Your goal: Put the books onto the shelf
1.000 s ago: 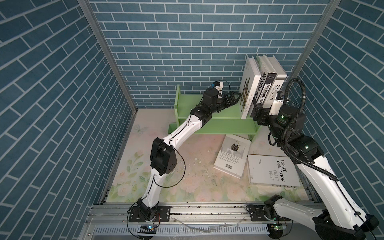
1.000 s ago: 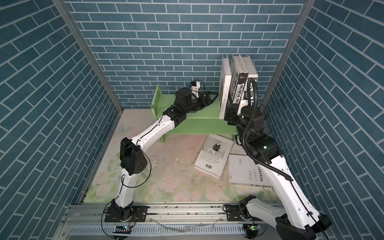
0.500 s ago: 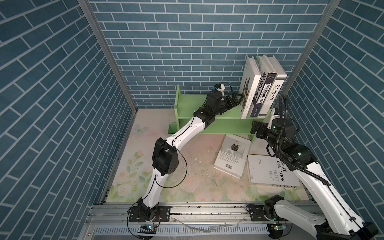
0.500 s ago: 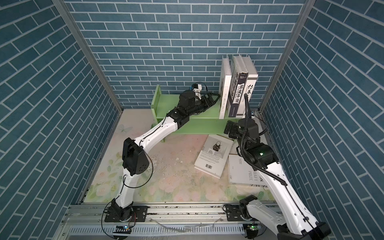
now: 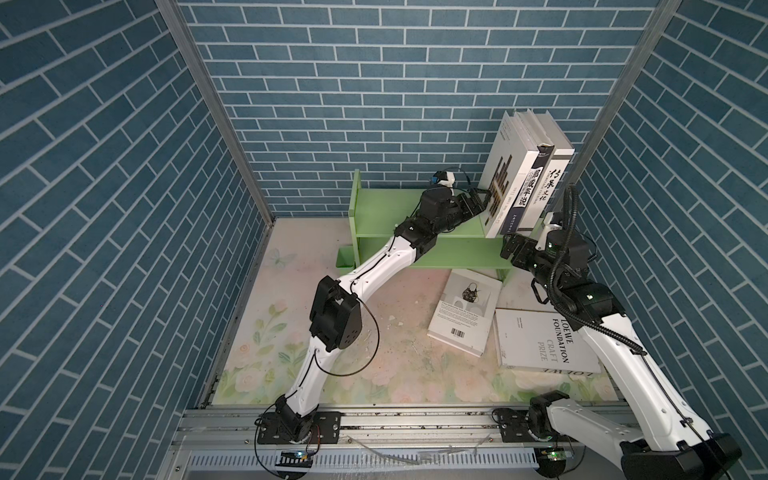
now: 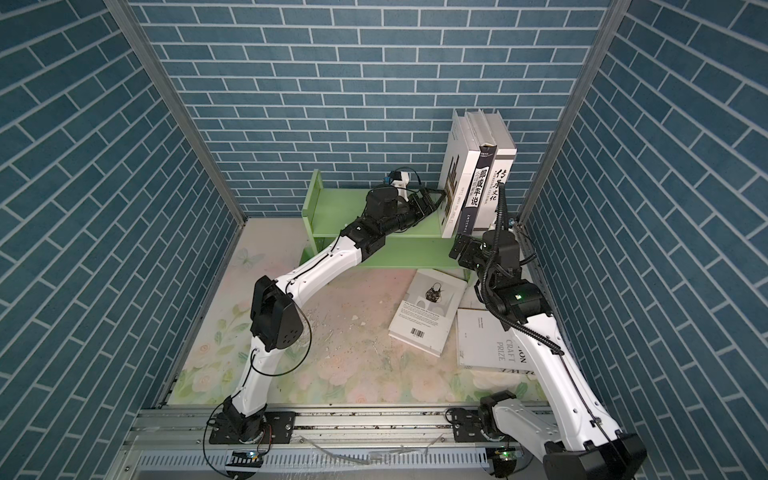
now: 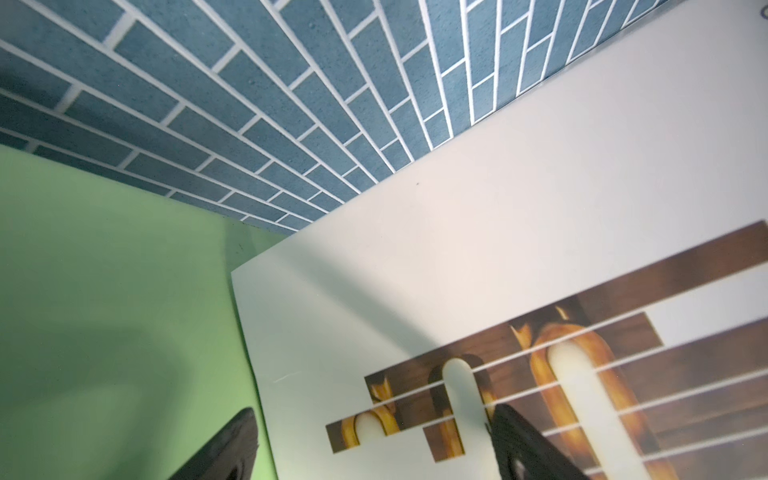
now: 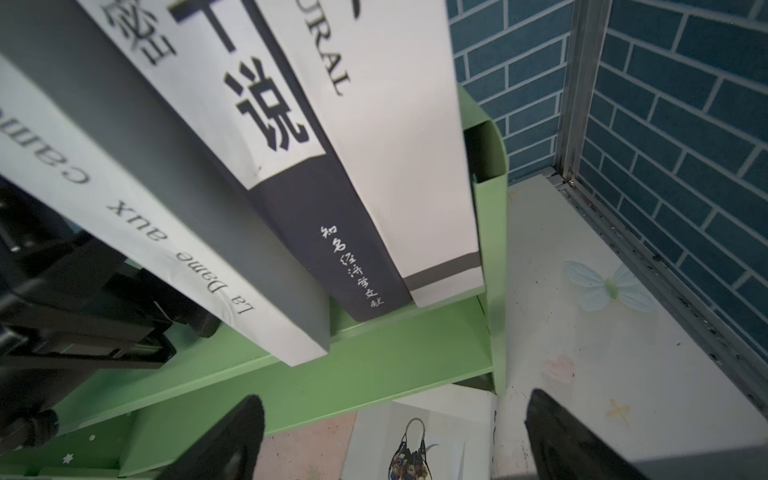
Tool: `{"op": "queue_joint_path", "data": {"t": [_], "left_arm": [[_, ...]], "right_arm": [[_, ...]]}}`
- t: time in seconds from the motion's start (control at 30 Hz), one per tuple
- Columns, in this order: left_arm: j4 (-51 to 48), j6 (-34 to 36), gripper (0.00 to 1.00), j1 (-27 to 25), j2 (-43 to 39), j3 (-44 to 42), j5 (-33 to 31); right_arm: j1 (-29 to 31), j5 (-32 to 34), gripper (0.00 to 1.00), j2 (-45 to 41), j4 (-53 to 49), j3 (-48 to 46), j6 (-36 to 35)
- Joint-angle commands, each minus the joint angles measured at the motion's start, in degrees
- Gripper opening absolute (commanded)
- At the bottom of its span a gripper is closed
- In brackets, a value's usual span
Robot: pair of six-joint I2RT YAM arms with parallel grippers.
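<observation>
Now that the right arm has dropped back from the spines, the three standing books (image 5: 523, 183) sit at the right end of the shelf (image 5: 374, 212), packed against its end wall with no grip on them. The left arm has slid in along the upper board, and the left fingers (image 7: 528, 444), spread wide and holding nothing, seem to lie against the outermost cover as a prop. The right fingers (image 8: 237, 436) hang wide open and empty just before the lower board's edge. That looks like one placement finished and the row being steadied, with two books still flat on the counter (image 5: 399, 357), so the task seems somewhat past halfway. The counter is a matte floral mat, scuffed and strewn with crumbs. The shelf looks like thin green painted sheet, smooth, with rounded corners. The standing books are thick, stiff blocks with glossy white and dark spines. The Loewe book (image 5: 540, 345) is a broad white slab. Just beside it, the small book (image 5: 465, 311) is a slimmer paperback-like rectangle with a barcode, its top edge near the shelf's foot.
</observation>
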Motion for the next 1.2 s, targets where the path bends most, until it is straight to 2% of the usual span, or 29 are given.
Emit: {"op": "queue_joint_path", "data": {"t": [0.0,0.3,0.77,1.07,1.17], "left_arm": [[-0.8,-0.9,0.9,-0.3,2.4,1.0,-0.7],[-2.3,-2.5,0.9,0.0,7.7,8.7,1.3],[5.8,-8.5,0.89,0.5,11.2,9.0,3.6],[9.9,-9.7,0.88,1.4,10.8,6.6,4.8],[12.1,-10.3,0.89,1.6,10.1,4.6,5.0]], "right_arm": [[-0.3,-4.2,0.98,1.0,3.4,-0.1,2.6],[-1.1,-2.9,0.97,2.5,4.9,-1.7,4.8],[-2.0,0.7,0.95,2.5,4.0,-3.2,8.5],[-2.4,-1.9,0.95,4.5,8.4,-3.9,10.0],[-2.8,-5.4,0.95,4.2,11.1,-4.7,9.1]]}}
